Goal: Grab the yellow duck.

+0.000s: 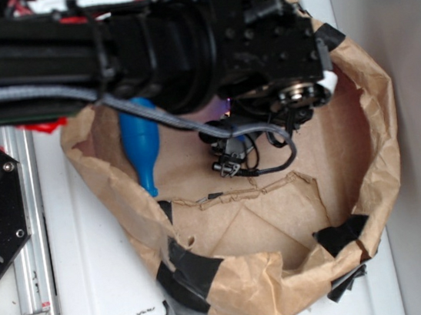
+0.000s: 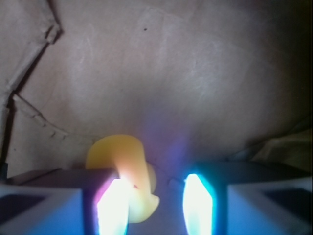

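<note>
The yellow duck (image 2: 124,164) lies on the brown paper floor in the wrist view, a small smooth yellow lump. My gripper (image 2: 155,208) is open and above it. The duck lies partly behind the glowing left finger (image 2: 113,208), while a gap separates it from the right finger (image 2: 198,205). In the exterior view the black arm (image 1: 203,42) reaches down into the paper container and hides the duck.
A crumpled brown paper container (image 1: 367,106) patched with black tape (image 1: 187,273) surrounds the gripper. A long blue bottle-shaped object (image 1: 141,147) lies inside it at the left. A metal rail (image 1: 26,228) runs along the left on the white table.
</note>
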`<action>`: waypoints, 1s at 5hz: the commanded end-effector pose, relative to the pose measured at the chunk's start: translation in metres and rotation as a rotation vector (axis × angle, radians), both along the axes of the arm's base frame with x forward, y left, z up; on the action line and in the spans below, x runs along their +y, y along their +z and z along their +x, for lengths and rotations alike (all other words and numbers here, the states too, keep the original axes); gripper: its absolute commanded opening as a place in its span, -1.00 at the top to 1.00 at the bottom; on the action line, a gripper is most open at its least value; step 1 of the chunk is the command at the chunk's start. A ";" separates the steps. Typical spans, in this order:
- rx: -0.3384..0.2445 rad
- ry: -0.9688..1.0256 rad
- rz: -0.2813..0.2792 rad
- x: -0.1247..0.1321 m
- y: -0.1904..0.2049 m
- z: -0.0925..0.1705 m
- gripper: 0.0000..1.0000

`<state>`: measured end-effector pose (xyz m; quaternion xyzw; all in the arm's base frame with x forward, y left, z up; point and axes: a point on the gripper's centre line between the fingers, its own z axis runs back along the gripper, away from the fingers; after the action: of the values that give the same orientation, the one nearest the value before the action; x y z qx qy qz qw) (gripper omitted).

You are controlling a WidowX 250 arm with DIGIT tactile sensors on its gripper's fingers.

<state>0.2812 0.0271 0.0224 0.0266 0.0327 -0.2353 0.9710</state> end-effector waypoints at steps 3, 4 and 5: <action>-0.272 0.165 0.026 -0.021 0.136 -0.013 1.00; -0.260 0.179 0.020 -0.017 0.132 -0.014 1.00; -0.243 0.194 -0.119 -0.016 0.130 -0.017 1.00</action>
<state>0.2633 0.0142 0.1440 -0.0087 -0.0761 -0.1396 0.9872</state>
